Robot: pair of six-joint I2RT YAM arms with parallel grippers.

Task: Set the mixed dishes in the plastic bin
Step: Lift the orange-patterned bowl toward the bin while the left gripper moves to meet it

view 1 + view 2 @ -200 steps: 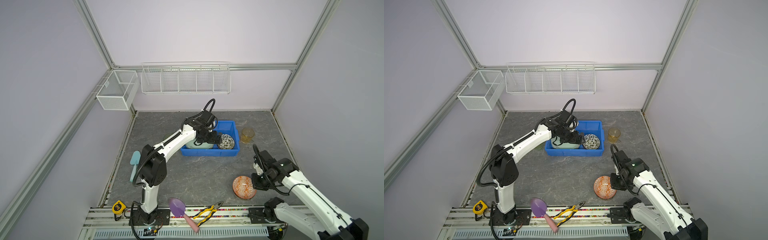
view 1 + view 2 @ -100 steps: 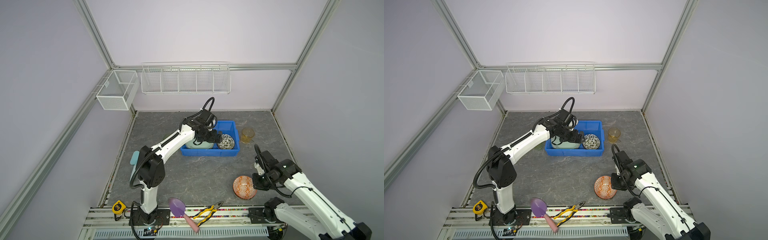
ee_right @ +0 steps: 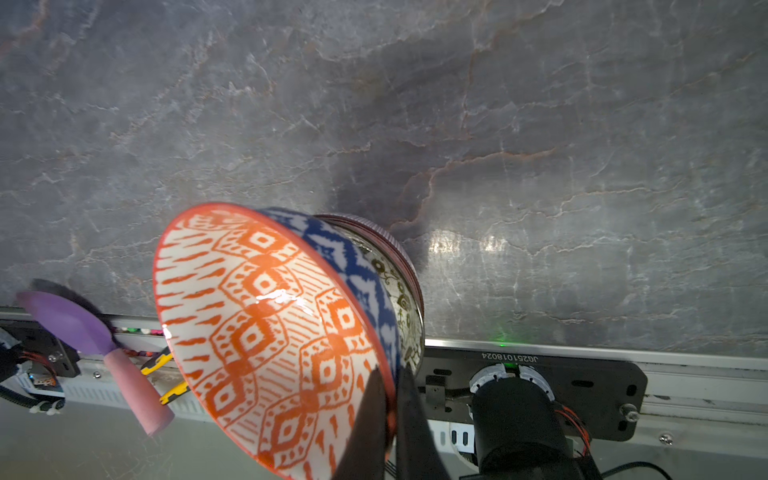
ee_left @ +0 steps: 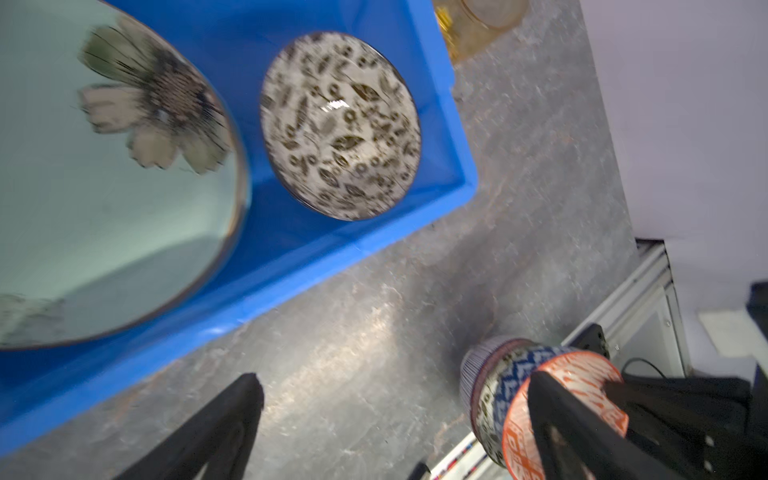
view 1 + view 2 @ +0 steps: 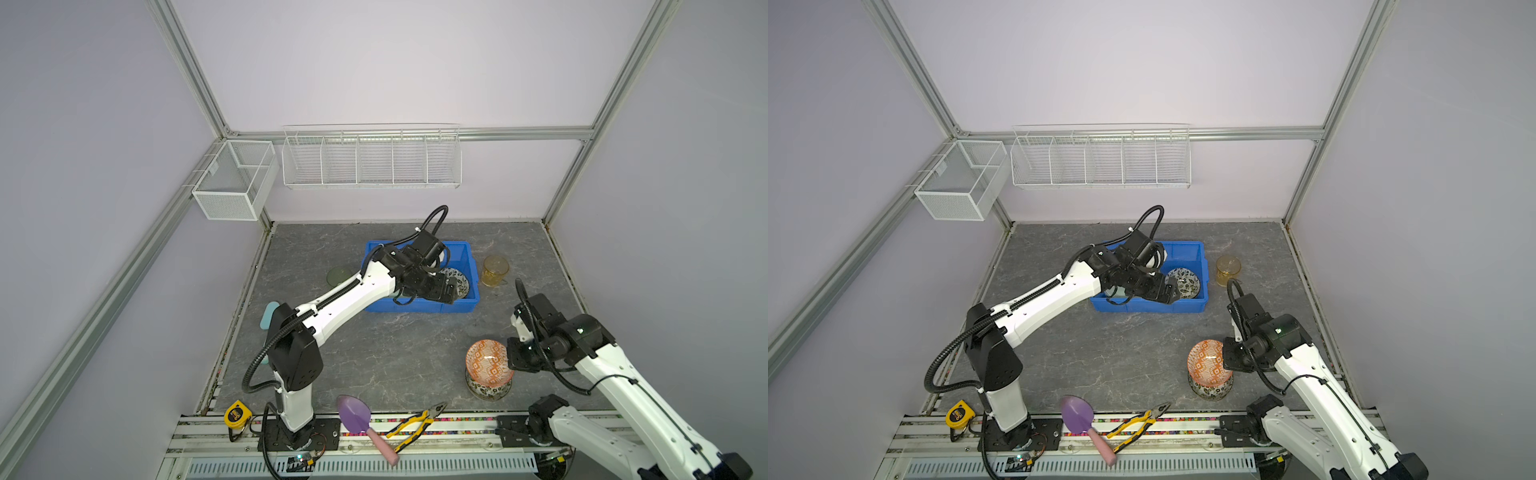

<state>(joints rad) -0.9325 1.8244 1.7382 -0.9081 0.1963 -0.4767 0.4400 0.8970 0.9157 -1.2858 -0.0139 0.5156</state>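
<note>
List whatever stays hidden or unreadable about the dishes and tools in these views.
- Flower plate: mostly covered by the left arm in both top views; blurred and edge-cut in the left wrist view.
- Green tumbler: partly behind that arm in a top view; upright or not, unclear.
- Stacked bowls: the orange bowl covers them in both top views; whether it touches them is unclear.
- Teal trowel: mostly behind the arm's shoulder.

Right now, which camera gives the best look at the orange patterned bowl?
The right wrist view: the orange patterned bowl is large and sharp, its rim pinched by the right hand. Both top views show the bowl small and tilted over stacked bowls; the left wrist view catches only a blurred part.
</note>
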